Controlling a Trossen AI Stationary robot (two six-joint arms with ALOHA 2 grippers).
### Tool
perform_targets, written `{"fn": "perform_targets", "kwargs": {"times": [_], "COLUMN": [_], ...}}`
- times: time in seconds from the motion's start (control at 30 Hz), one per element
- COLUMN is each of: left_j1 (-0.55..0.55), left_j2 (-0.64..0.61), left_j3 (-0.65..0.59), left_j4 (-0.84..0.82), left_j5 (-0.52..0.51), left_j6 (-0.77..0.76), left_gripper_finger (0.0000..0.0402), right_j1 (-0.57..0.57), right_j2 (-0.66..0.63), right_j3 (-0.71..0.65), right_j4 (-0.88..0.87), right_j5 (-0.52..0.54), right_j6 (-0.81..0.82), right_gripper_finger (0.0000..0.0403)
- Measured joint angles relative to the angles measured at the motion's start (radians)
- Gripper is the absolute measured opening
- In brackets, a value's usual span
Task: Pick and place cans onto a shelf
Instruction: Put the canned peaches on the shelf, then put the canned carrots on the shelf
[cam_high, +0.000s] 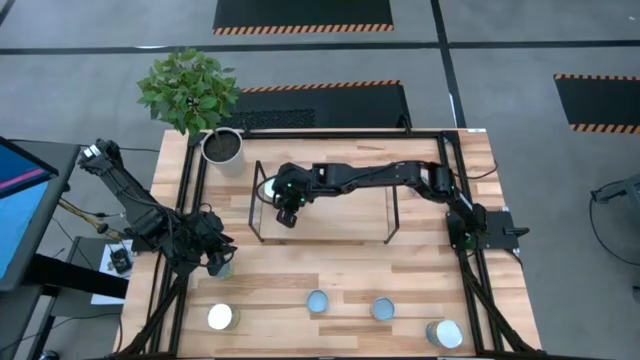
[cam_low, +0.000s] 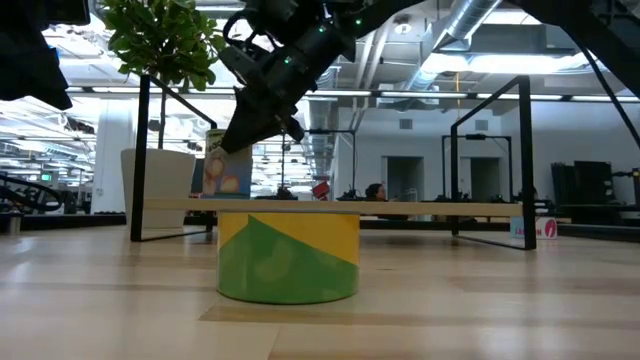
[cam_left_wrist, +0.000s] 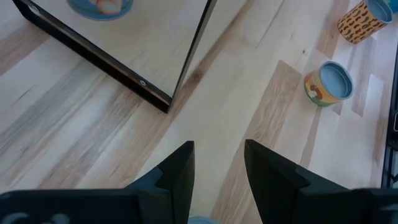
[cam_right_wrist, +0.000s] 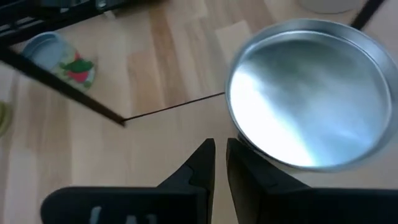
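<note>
While the right arm is reaching across the table from its base at the right edge, the right gripper (cam_high: 287, 214) is hanging over the left end of the shelf (cam_high: 340, 212), its fingers (cam_right_wrist: 200, 165) drawn in to a narrow slit with nothing between them. A silver-topped can (cam_right_wrist: 309, 99) is standing just beside those fingers on the light-wood platform. In the low view the same gripper (cam_low: 262, 118) is showing above a can with a pictured label (cam_low: 227, 166) on the shelf's left part.

The left gripper (cam_high: 217, 258) is hanging well above the tabletop (cam_high: 420, 270) near the left side, just near of the shelf's left end. Its fingers (cam_left_wrist: 179, 169) are standing moderately apart and are gripping nothing; a pale blue rim is just peeking out at the edge of the left wrist view below them, so a can seems to be lying right under the claw, though little of it is visible.

Four more cans are standing in a loose row along the near edge of the table: a white-topped can (cam_high: 220, 317) at the left, a blue-topped can (cam_high: 317, 301) and another blue-topped one (cam_high: 383, 308) in the middle, and a larger pale can (cam_high: 444, 334) at the right. A green and yellow can (cam_low: 288, 256) is filling the foreground of the low view.

A white plant pot (cam_high: 222, 147) with a leafy plant is sitting at the far left corner of the table.
</note>
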Motion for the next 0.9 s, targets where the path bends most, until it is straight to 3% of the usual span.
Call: {"fn": "perform_targets", "kwargs": {"times": [0.47,0.63,0.73,0.9], "left_j1": [0.000,0.000,-0.001,-0.016], "left_j2": [0.000,0.000,0.001,0.007], "left_j3": [0.000,0.000,0.000,0.000], "left_j4": [-0.009,0.002,0.090,0.272], "left_j5": [0.035,0.189,0.349,0.498], "left_j6": [0.000,-0.049,-0.087,-0.108], "left_gripper_finger": [0.0128,0.0128,0.0128,0.0128], "right_j1": [-0.014,-0.014,-0.001,0.062], "right_j2": [-0.010,-0.078,-0.146,-0.269], "right_j3": [0.000,0.006,0.047,0.089], "right_j4": [-0.130,-0.326,-0.516,-0.646], "right_j5": [0.003,-0.044,-0.127,-0.126], "right_j6": [0.006,0.139,0.237,0.246], "right_gripper_finger": [0.0065,0.0066,0.0066,0.0065]}}
